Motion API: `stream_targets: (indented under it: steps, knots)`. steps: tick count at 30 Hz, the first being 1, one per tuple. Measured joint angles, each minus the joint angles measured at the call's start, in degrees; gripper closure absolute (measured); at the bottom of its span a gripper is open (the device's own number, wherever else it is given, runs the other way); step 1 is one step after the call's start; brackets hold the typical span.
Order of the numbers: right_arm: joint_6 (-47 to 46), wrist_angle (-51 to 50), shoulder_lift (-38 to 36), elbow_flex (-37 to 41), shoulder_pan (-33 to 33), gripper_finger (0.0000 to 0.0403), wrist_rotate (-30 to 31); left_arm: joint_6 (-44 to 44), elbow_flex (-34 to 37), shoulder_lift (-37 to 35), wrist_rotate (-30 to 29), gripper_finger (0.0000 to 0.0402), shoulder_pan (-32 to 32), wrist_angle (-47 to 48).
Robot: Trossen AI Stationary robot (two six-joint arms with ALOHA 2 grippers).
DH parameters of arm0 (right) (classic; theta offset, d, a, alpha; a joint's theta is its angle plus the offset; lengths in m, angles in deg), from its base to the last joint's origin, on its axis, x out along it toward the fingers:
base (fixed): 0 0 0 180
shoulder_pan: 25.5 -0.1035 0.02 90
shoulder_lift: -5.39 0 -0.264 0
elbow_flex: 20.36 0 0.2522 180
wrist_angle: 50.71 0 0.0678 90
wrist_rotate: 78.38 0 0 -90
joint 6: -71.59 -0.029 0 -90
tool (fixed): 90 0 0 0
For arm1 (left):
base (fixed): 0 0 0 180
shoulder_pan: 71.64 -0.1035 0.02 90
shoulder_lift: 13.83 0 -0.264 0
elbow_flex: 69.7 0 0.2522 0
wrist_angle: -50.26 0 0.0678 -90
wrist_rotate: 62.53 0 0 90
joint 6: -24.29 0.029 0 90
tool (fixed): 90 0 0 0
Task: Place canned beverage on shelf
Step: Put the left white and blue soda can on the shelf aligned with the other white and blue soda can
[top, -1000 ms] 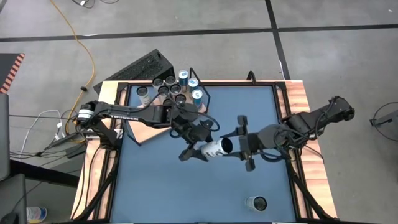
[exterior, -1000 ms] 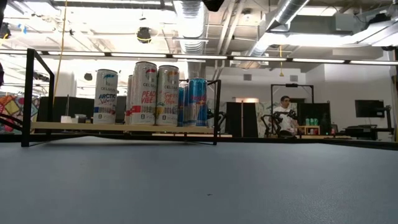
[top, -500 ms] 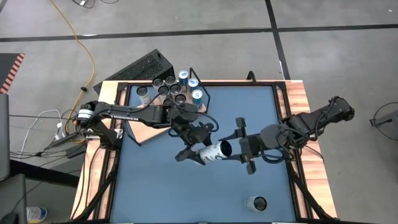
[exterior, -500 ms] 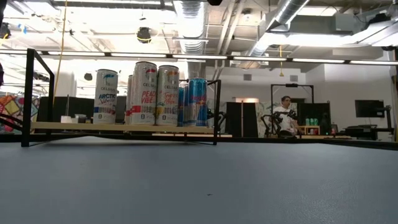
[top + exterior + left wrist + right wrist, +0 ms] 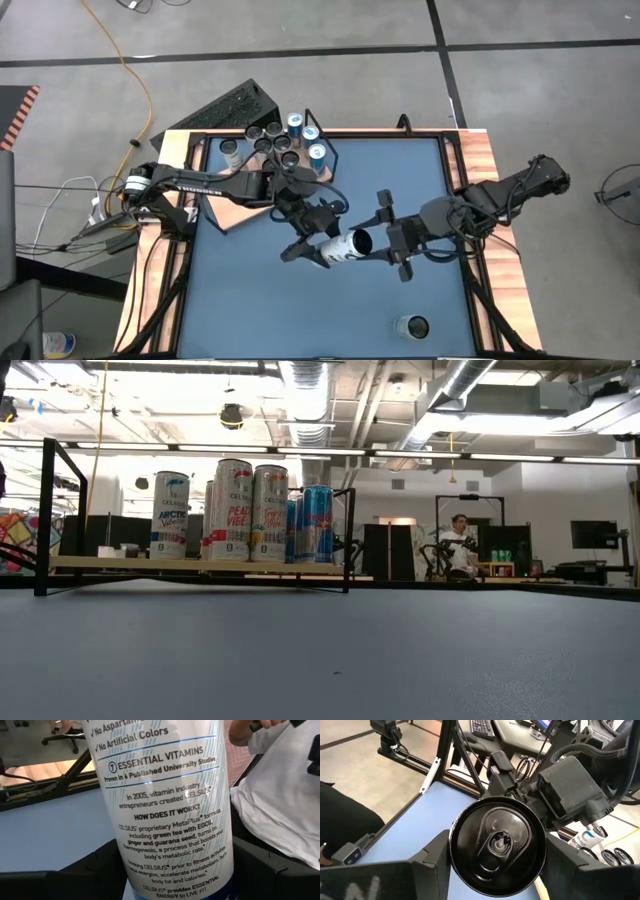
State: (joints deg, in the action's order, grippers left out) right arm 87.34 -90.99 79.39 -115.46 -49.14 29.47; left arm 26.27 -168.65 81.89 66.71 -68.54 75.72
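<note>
The tall white aluminium beverage can (image 5: 347, 244) hangs on its side in the air over the blue tabletop (image 5: 260, 310), near the middle of the high view, and the two arms meet on it. The right claw (image 5: 392, 238) grips the can at its top end: in the right wrist view the dark lid sits tight between the two fingers (image 5: 427, 865). The left claw (image 5: 316, 238) comes from the left of the frame and stands around the other end of the can. Its fingers (image 5: 95, 870) lie on both sides of the printed wall, very near to it, but I cannot tell if they already press on it.

Compared with one second ago, the can and both claws have drifted a little toward the lower edge of the high view, and the left claw has narrowed around the can. The right claw has kept the same grip. I judge this as a handover in progress, from the right arm to the left arm.

The pale wooden shelf with the thin black wire frame (image 5: 225, 208) is at the upper left of the tabletop, with a group of upright cans (image 5: 275, 143) already on it. One more upright can (image 5: 411, 327) waits at the lower right. The left arm is the nearer one to the shelf, so it will probably finish the placing once its hold is firm.
</note>
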Motion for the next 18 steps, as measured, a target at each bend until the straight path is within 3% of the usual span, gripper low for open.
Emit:
stream_targets:
  steps: [11,18]
  knots:
    - [-1.1,0.3,0.0,0.0,0.0,0.0139,0.0,0.2,0.0,0.0,-2.3,0.0143,0.3,-0.6]
    - [-3.1,1.6,-0.3,0.0,0.2,0.0103,3.2,0.8,0.1,0.0,-7.9,0.0145,0.6,-0.1]
